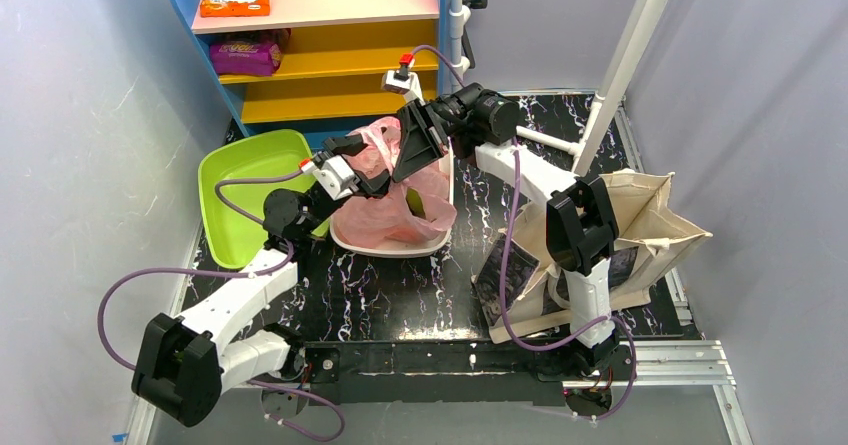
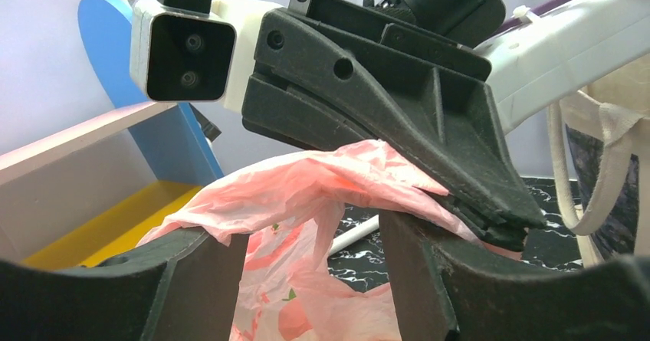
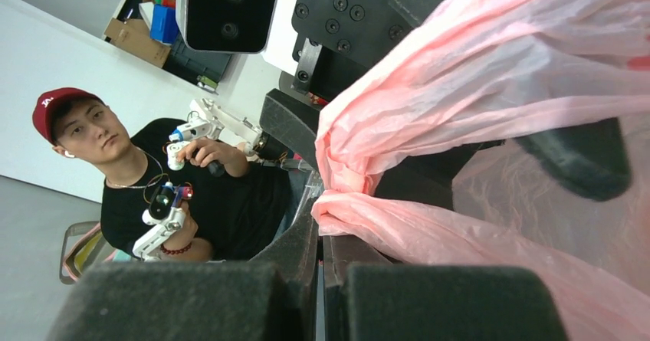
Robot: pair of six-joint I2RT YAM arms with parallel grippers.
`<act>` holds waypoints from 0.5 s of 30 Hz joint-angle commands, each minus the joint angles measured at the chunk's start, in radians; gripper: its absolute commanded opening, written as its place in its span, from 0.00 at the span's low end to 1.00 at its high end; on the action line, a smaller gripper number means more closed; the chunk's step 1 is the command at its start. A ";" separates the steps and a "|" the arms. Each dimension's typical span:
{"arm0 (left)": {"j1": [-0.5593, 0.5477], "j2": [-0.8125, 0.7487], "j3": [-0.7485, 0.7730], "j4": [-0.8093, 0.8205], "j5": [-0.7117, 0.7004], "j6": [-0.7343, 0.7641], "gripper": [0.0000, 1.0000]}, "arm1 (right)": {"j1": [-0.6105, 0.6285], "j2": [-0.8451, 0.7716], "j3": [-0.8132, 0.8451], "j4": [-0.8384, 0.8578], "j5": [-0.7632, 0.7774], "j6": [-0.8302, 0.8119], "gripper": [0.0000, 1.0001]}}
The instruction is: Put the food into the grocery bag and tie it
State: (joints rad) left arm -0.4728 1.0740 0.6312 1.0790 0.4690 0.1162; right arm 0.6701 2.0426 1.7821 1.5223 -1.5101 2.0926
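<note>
Right gripper (image 2: 498, 222) clamped on the grocery bag (image 1: 395, 220) top, holding the gathered film up taut, likely for tying. Left gripper (image 2: 303, 234) jaws apart astride a second fold (no pinch visible). Bag sits in white tray (image 1: 380, 248) on the desk (image 1: 400, 295); green food (image 1: 415, 203) shows through.

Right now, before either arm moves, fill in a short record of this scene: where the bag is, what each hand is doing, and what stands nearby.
Pink bag: sitting in a white dish on the black table, top gathered upward
Right hand: shut, pinching the bag's upper edge
Left hand: open, fingers either side of the bag's plastic
Left of dish: green tray
Right of dish: cloth tote
Knot: none visible
</note>
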 commanded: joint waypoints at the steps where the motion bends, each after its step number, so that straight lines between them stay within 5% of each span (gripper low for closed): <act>1: 0.013 0.034 0.061 0.137 0.072 -0.082 0.61 | 0.018 -0.031 0.023 0.081 -0.167 0.316 0.01; 10: 0.017 0.096 0.092 0.219 0.135 -0.164 0.47 | 0.025 -0.044 0.023 0.081 -0.167 0.316 0.01; 15: 0.020 0.101 0.095 0.226 0.170 -0.182 0.16 | 0.023 -0.053 0.017 0.075 -0.175 0.308 0.01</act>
State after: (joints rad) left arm -0.4557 1.1919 0.6827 1.2308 0.5880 -0.0399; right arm 0.6849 2.0426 1.7821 1.5230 -1.5101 2.0949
